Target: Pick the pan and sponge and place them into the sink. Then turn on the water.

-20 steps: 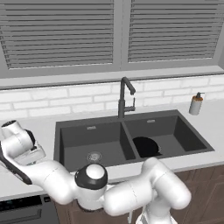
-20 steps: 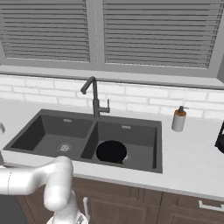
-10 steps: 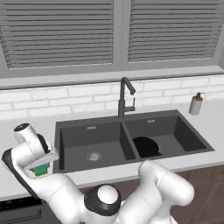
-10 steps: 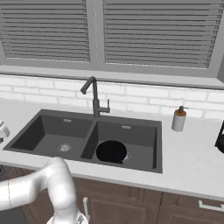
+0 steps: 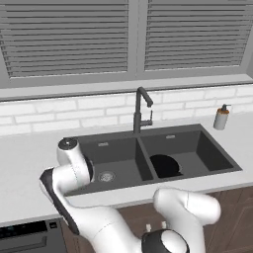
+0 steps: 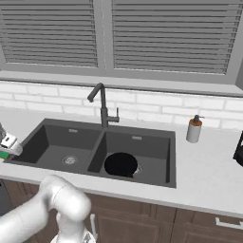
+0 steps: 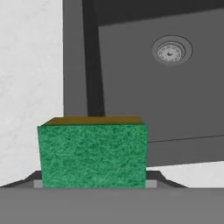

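Observation:
My gripper (image 7: 92, 185) is shut on the sponge (image 7: 92, 154), a green block with a yellow-orange layer behind. It hangs above the left rim of the dark grey sink (image 7: 73, 65), with the left basin's drain (image 7: 171, 50) beyond. In the right base view a sliver of the sponge (image 6: 3, 154) shows under the hand at the far left. The black pan (image 5: 164, 165) lies in the right basin of the sink (image 5: 114, 151) and appears again in the right base view as the pan (image 6: 121, 164). No water runs from the faucet (image 5: 141, 111).
A white soap dispenser (image 5: 221, 117) stands on the counter right of the sink. White counter (image 7: 30, 78) lies left of the sink rim. A dark appliance (image 6: 238, 151) sits at the far right. Window blinds and a tiled wall rise behind the faucet (image 6: 102, 104).
The hand has carried the sponge to the right, from over the left counter to the left rim of the sink. The pan has stayed in the right basin.

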